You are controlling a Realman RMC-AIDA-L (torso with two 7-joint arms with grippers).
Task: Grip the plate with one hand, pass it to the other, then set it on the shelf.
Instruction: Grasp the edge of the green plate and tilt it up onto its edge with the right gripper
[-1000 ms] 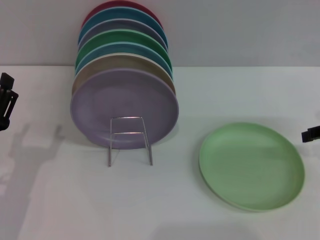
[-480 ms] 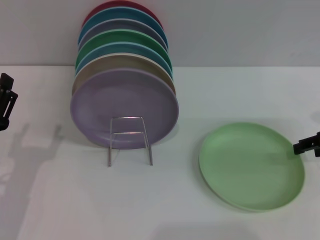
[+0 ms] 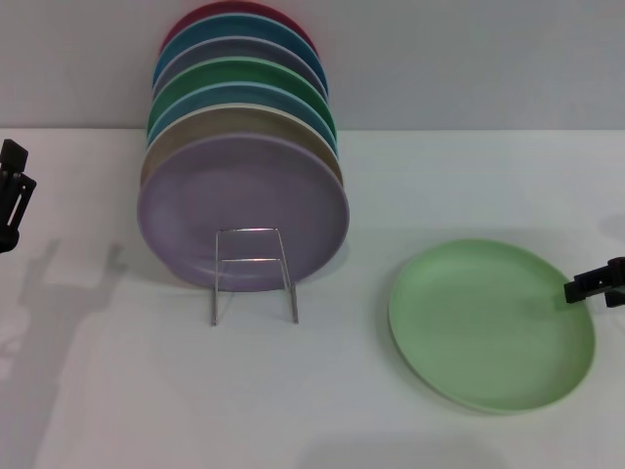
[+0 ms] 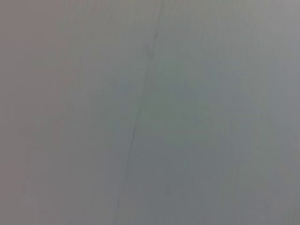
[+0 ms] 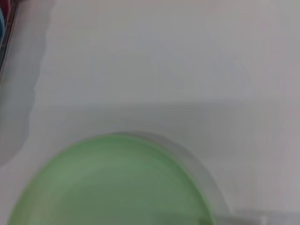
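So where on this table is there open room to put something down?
Bare tabletop lies in front of the shelf, between it and the plate, and behind the plate toward the wall. The standing plates crowd the shelf; the right gripper hangs over the plate's far-right rim.

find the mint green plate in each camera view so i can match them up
Head view: the plate lies flat on the table at lower right, the right gripper at its right rim.
Left wrist view: not in it.
Right wrist view: the plate fills the lower left.
Shared landmark: the white table.
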